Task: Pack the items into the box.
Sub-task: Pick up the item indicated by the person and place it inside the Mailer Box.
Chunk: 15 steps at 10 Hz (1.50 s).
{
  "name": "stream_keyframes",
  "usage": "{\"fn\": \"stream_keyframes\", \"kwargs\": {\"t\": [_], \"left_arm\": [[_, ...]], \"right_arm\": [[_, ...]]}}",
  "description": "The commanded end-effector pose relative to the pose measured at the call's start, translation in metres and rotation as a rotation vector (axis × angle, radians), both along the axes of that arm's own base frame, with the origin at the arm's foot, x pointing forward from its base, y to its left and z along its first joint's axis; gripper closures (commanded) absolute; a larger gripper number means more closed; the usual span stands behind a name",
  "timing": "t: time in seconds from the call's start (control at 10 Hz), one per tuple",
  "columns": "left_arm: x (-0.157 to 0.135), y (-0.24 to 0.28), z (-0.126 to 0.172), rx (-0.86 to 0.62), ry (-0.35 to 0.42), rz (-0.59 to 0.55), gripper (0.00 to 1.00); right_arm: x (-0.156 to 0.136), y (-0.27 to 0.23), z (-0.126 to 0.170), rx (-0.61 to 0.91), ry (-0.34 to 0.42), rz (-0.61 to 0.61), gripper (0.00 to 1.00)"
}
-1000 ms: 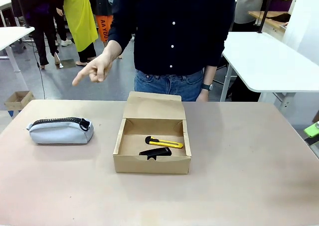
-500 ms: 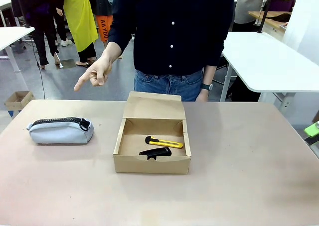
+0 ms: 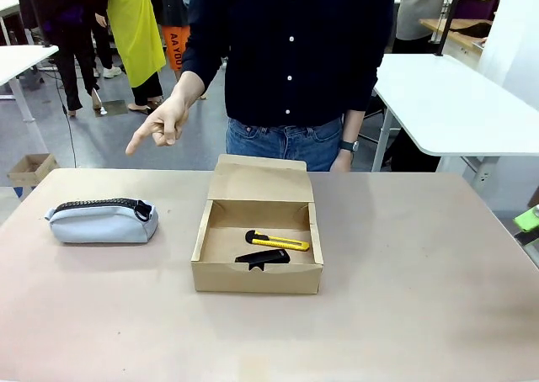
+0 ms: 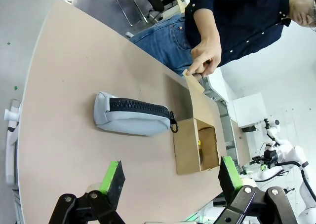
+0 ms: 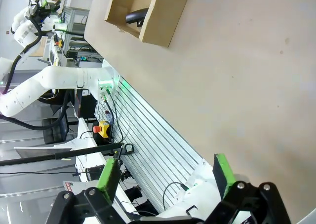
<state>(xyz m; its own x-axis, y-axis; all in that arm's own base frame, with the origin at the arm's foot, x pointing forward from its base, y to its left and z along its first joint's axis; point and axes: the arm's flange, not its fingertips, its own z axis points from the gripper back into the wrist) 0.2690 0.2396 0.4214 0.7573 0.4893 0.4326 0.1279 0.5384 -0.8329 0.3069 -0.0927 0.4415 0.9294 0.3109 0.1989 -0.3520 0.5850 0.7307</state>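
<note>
— Claw status, left and right?
— Left claw (image 4: pixel 169 177) stands wide and holds nothing. Right claw (image 5: pixel 167 177) is the same, wide and bare, facing the near edge of the surface (image 3: pixel 404 315).
— Items?
— Box (image 3: pixel 257 278) sits mid-surface, with its lid flap raised at the far side. Utility knife (image 3: pixel 278 241) and black stapler-like tool (image 3: pixel 263 257) lie inside, toward its right half. Pouch (image 3: pixel 103 220) lies outside, zipper up, well apart from the box on my left.
— Beyond that?
— A person stands at the far edge. One hand (image 3: pixel 162 121) points down toward the pouch's side of the surface.
— Step in hand, in your judgement?
— Fetching the pouch, the one item not packed. I would take it with the left claw, across its short width at mid-length, keeping the jaws clear of the zipper pull. It looks soft, so the grip should be low and firm. The box looks scarcely wider than the pouch, so I would line it up lengthwise and lower it level, minding the raised flap.
</note>
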Motion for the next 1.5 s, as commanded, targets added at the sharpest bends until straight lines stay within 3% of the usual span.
{"fn": "stream_keyframes", "kwargs": {"t": [0.0, 0.1, 0.3, 0.5, 0.6, 0.7, 0.8, 0.9, 1.0, 1.3, 1.4], "left_arm": [[0.0, 0.0, 0.0, 0.0, 0.0, 0.0, 0.0], [0.019, -0.008, 0.007, 0.09, -0.042, -0.208, 0.0], [0.054, -0.08, 0.004, 0.518, -0.204, -0.743, 0.0], [0.082, -0.136, -0.022, 0.845, -0.254, -1.083, 0.0], [0.088, -0.154, -0.032, 0.998, -0.348, -1.099, 0.0], [0.09, -0.164, -0.035, 1.212, -0.38, -0.993, 0.0], [0.09, -0.167, -0.028, 1.275, -0.289, -0.962, 0.0], [0.093, -0.164, -0.01, 1.214, -0.307, -0.887, 0.0], [0.1, -0.182, -0.027, 0.821, -0.082, -0.946, 0.0], [0.1, -0.182, -0.027, 0.821, -0.082, -0.946, 0.0], [0.101, -0.179, -0.025, 0.887, -0.096, -0.969, 0.0]], "right_arm": [[0.0, -0.005, 0.001, -0.006, -0.006, 0.019, 0.0], [0.0, -0.005, 0.001, -0.006, -0.006, 0.019, 0.0], [0.0, -0.005, 0.001, -0.006, -0.006, 0.019, 0.0], [0.0, -0.005, 0.001, -0.006, -0.006, 0.019, 0.0], [0.0, -0.005, 0.001, -0.006, -0.006, 0.019, 0.0], [0.0, -0.005, 0.001, -0.006, -0.006, 0.019, 0.0], [0.0, -0.005, 0.001, -0.006, -0.006, 0.019, 0.0], [0.0, -0.005, 0.001, -0.006, -0.006, 0.019, 0.0], [0.0, -0.005, 0.001, -0.006, -0.006, 0.019, 0.0], [0.0, -0.005, 0.001, -0.006, -0.006, 0.019, 0.0], [0.0, -0.005, 0.001, -0.006, -0.006, 0.019, 0.0]]}}
